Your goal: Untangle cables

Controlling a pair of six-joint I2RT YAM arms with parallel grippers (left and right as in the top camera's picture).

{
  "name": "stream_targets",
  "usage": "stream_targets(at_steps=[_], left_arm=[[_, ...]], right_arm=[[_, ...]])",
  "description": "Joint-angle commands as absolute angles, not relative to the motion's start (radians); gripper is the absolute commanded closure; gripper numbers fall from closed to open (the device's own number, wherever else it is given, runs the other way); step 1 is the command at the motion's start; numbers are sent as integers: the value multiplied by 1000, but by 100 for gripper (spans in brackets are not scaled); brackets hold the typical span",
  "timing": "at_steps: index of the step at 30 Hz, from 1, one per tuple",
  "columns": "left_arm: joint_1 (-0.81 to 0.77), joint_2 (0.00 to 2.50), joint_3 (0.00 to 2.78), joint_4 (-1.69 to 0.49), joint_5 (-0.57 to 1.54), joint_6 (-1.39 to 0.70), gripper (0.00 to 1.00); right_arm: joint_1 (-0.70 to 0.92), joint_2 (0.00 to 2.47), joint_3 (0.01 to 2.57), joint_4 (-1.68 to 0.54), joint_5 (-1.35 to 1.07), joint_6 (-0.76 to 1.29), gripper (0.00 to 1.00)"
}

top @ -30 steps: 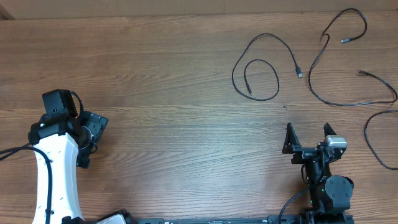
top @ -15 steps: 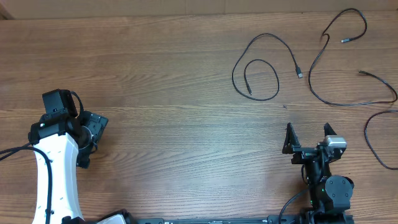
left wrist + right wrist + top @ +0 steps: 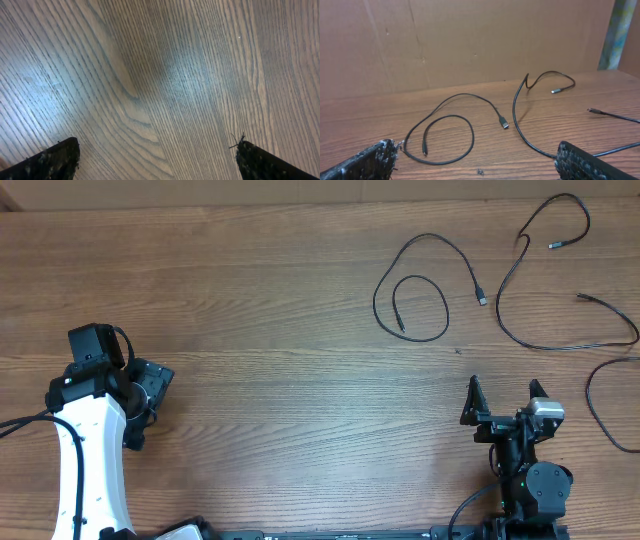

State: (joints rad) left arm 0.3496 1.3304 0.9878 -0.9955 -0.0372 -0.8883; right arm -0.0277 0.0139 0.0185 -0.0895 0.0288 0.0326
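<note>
The right pincer (image 3: 503, 392) has shifted a little toward the right edge of the brown wood-grain counter (image 3: 280, 300). Nothing else has changed. Its jaws stand wide apart and hold nothing, close to the near edge. The left pincer (image 3: 157, 160) is also spread open and empty over bare wood near the left edge.

3 thin black cords lie toward the far-right corner:
- A curled black cord with a small plug end (image 3: 376, 300) forms a loose spiral, the innermost of the 3.
- A long S-shaped black cord (image 3: 499, 305) lies beside it, reaching to the right edge.
- A curved black cord (image 3: 588, 395) runs off the right edge.

From overhead, none of them seems to cross another.

The separating step looks finished, or very nearly so. If another move is needed, the right arm would reach toward the far-right corner to pull the 2 rightmost cords further apart. That calls for a low pinch on a very thin cord.
</note>
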Motion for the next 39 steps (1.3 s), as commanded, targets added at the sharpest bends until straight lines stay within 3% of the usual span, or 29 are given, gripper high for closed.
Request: stream_targets(at_steps=[1,11,18,23,39], left_arm=[[353,1315,990,-994,-33,-898,1],[353,1315,990,-999,10,-874,0],[353,1310,991,-919,403,-447,0],[353,1272,991,-953,446,-299,1],[353,635,991,-1172,682,-53,0]], right_arm=[[-34,3,7,-84,25,28,0],[-34,3,7,-84,25,28,0],[-34,3,7,-84,25,28,0],[-34,3,7,-83,25,28,0],[-35,3,7,-83,25,28,0]])
